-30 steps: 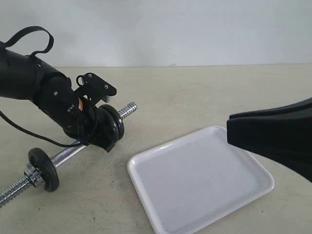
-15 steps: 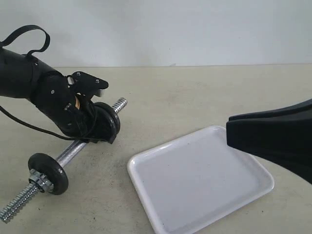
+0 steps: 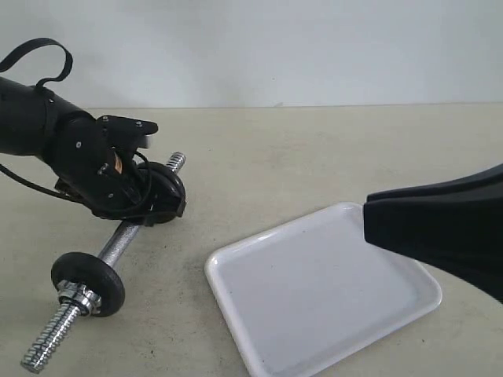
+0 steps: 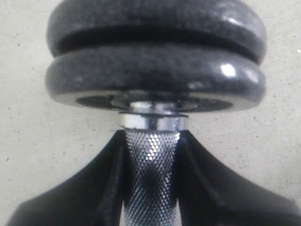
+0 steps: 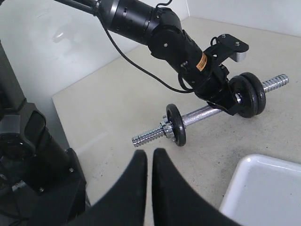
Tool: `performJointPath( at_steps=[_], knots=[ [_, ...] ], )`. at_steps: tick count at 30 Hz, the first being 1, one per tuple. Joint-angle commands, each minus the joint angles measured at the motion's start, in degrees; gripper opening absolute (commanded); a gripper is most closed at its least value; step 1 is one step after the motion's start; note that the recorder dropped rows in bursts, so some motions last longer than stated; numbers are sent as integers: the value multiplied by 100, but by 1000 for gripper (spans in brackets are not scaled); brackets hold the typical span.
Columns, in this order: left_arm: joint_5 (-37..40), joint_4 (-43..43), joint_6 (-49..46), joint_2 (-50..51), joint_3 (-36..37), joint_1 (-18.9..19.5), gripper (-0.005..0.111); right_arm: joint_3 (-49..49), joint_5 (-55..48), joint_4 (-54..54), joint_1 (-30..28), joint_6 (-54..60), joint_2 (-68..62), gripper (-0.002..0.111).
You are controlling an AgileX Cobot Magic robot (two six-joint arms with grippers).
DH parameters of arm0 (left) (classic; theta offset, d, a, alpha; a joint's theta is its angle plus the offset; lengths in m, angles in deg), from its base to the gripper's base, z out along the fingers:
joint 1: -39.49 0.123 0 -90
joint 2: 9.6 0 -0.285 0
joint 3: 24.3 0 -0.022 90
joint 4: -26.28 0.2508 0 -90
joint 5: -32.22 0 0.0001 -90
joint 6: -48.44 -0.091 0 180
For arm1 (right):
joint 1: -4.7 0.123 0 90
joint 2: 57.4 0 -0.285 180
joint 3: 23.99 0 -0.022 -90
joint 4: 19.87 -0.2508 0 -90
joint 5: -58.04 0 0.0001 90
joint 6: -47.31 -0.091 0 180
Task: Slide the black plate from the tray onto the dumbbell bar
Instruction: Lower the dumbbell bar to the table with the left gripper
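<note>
The left gripper (image 4: pixel 151 143) has its two fingers (image 4: pixel 110 165) on either side of one end of the rough handle of the dumbbell bar (image 3: pixel 118 245), and they squeeze it. So this gripper is holding the bar.

The black plate (image 4: pixel 155 21) is on the bar, right past the left gripper. It sits tight against a second black plate (image 4: pixel 155 77), which is the one closer to the fingers (the two look just the same). Past these two plates, a short screw end (image 3: pixel 177 161) of the bar sticks out.

At the other end of the bar there is a third black plate (image 3: pixel 88 283). A shiny nut (image 3: pixel 75 296) sits right next to it, and a long screw end (image 3: pixel 45 347) pokes out past the nut and lies low on the table (image 3: pixel 314 149).

The white tray (image 3: pixel 259 271) lies beside the bar, apart from it and not touching it.

The right gripper (image 5: pixel 149 153) is away from the bar, up above the table. Its two fingers are squeezed together, with nothing between them. From the outside camera, the right arm is a big black shape over the edge of the tray farthest from the bar.
</note>
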Motion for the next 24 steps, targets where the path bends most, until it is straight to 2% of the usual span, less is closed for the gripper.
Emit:
performJointPath(
  at_steps=[1, 9, 11, 16, 19, 24],
  knots=[
    [-540, 0, 126, -97, -121, 6, 4, 26, -68, 8, -23, -16, 39, 0],
    [-483, 124, -84, -97, -121, 6, 4, 26, -70, 29, -23, -16, 39, 0],
    [-374, 218, -159, -97, -121, 6, 12, 26, -60, 51, -23, 0, 39, 0],
    [-202, 281, -290, -109, -121, 6, 65, 26, 45, 81, -23, 10, 39, 0],
    [-114, 281, -290, -109, -121, 6, 73, 26, 45, 111, -23, 10, 39, 0],
    [224, 360, -300, -136, -121, 6, 74, 26, 109, 252, -23, 10, 39, 0]
  ],
)
